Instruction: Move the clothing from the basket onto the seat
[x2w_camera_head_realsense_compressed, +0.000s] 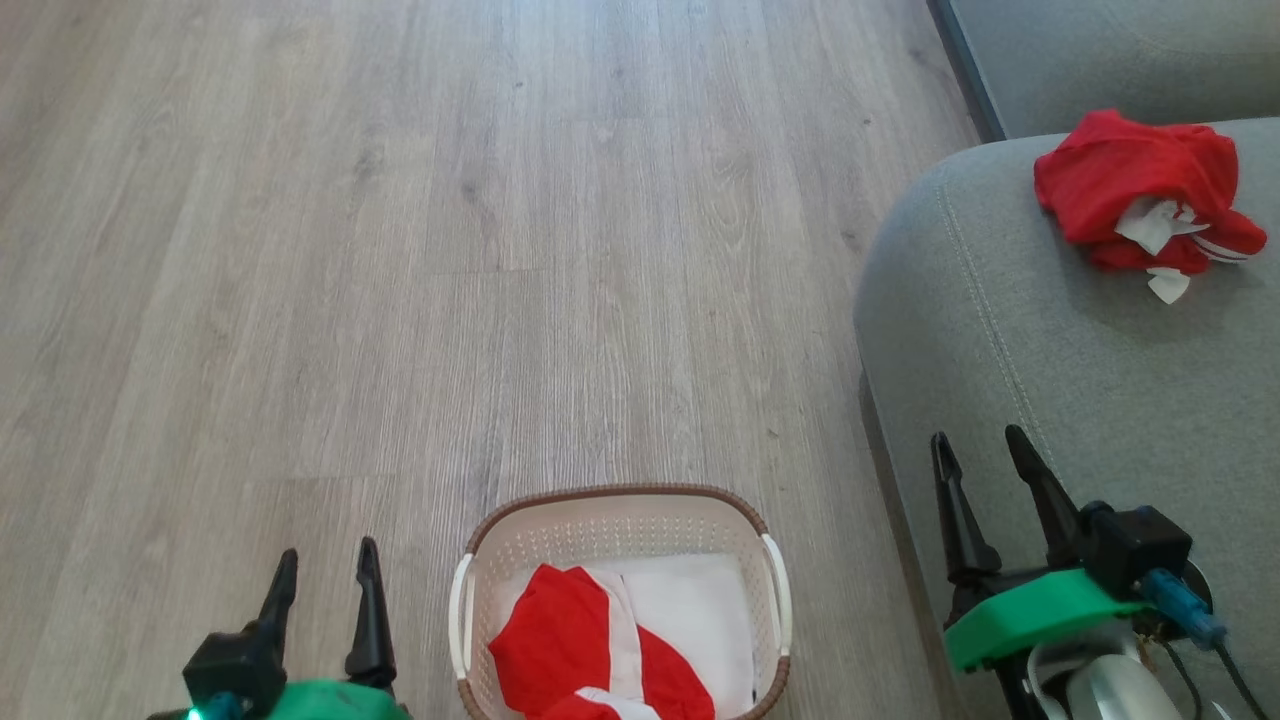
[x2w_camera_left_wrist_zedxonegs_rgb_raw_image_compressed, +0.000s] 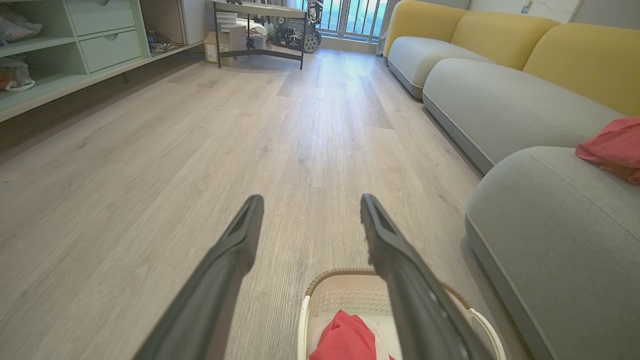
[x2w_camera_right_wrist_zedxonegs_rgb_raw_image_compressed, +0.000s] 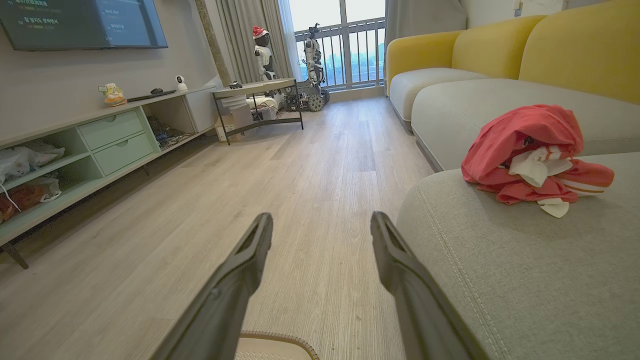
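The cream basket (x2w_camera_head_realsense_compressed: 620, 520) with a brown rim stands on the floor at the bottom centre; its rim also shows in the left wrist view as the basket (x2w_camera_left_wrist_zedxonegs_rgb_raw_image_compressed: 345, 295). Red clothing with a white stripe (x2w_camera_head_realsense_compressed: 560, 640) lies inside on a white liner. A second crumpled red garment (x2w_camera_head_realsense_compressed: 1140, 185) rests on the grey-green seat (x2w_camera_head_realsense_compressed: 1060, 380); the right wrist view shows this garment (x2w_camera_right_wrist_zedxonegs_rgb_raw_image_compressed: 525, 145) on the seat (x2w_camera_right_wrist_zedxonegs_rgb_raw_image_compressed: 510, 270). My left gripper (x2w_camera_head_realsense_compressed: 325, 565) is open, left of the basket, holding nothing. My right gripper (x2w_camera_head_realsense_compressed: 985, 450) is open and empty above the seat's rounded edge.
Wood floor (x2w_camera_head_realsense_compressed: 400, 250) stretches ahead and left. A second sofa cushion (x2w_camera_head_realsense_compressed: 1120, 50) lies beyond the seat, with yellow backrests (x2w_camera_right_wrist_zedxonegs_rgb_raw_image_compressed: 575, 50). A low green shelf unit (x2w_camera_right_wrist_zedxonegs_rgb_raw_image_compressed: 90, 150), a side table (x2w_camera_right_wrist_zedxonegs_rgb_raw_image_compressed: 257, 100) and other robots by the window (x2w_camera_right_wrist_zedxonegs_rgb_raw_image_compressed: 312, 65) stand far off.
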